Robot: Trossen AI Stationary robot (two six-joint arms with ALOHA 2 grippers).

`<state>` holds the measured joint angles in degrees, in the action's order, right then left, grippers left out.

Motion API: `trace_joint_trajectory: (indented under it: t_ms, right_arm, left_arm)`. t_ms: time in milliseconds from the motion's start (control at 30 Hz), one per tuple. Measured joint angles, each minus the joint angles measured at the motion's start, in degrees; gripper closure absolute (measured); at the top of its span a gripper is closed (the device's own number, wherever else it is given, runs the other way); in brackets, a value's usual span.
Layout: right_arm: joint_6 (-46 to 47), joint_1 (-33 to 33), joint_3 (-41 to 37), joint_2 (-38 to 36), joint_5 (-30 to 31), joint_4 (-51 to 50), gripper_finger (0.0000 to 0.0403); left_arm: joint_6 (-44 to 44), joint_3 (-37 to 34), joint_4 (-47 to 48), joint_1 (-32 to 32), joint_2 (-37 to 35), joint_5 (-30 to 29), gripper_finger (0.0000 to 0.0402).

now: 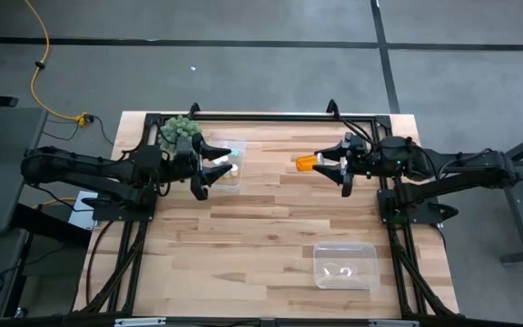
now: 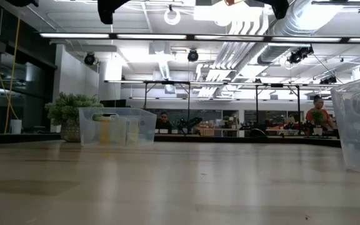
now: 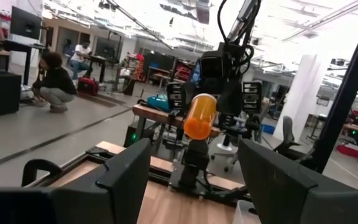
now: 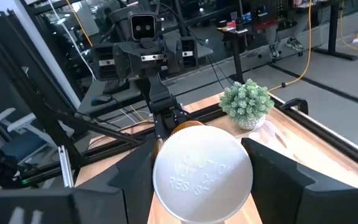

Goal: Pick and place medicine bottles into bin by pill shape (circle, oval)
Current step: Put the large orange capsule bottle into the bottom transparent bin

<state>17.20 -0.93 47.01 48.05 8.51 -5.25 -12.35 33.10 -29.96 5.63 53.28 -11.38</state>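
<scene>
Near right, a clear bin (image 1: 344, 265) sits alone. Far right, right gripper (image 1: 324, 164) pinches an orange bottle (image 1: 307, 163) above the table (image 1: 243, 227). Far left, left gripper (image 1: 214, 169) hangs over the second bin (image 1: 229, 165), fingers spread, by the plant (image 1: 178, 132).

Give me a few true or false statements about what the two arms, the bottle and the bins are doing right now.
1. The right gripper holds an orange bottle with a white cap. True.
2. The left gripper holds a bottle too. False: its jaws are open and hold nothing.
3. The left gripper is above the bin beside the green plant. True: it is above the clear bin at the table's far left.
4. The orange bottle stands on the table. False: it is held up in the air.
5. The near-right bin is packed with bottles. False: no bottles show in it.
</scene>
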Motion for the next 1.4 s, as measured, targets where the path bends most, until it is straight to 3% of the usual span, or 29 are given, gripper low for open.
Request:
trace_joint_trajectory:
  t_ms: [267,433,700,867,1033,1133,1400]
  right_arm:
    - [-0.1,0.0,0.0,0.0,-0.1,0.0,0.0194]
    - [8.1,-1.6,2.6,0.8,-5.9,-2.2,0.0194]
    - [25.4,-17.2,18.2,11.1,-7.1,-40.0,0.0194]
    - [41.0,-28.1,21.0,19.5,-7.7,-52.4,0.0194]
    - [56.7,-36.7,18.5,27.0,-7.5,-53.4,0.0194]
    - [63.9,-40.3,17.6,31.7,-4.1,-53.4,0.0194]
    - [70.3,-44.0,17.4,42.5,4.5,-54.0,0.0194]
  left_arm:
    - [0.1,0.0,0.0,0.0,0.0,-1.1,0.017]
    - [-0.1,0.0,0.1,0.0,0.0,-1.1,0.017]
    - [0.0,0.0,0.4,0.0,0.0,-1.3,0.017]
    - [0.1,0.0,0.4,0.0,0.0,-1.3,0.017]
    - [0.1,0.0,0.5,0.0,0.0,-1.2,0.017]
    - [1.1,0.0,0.6,0.0,0.0,-1.2,0.017]
    - [3.6,0.0,0.6,0.0,0.0,-1.3,0.017]
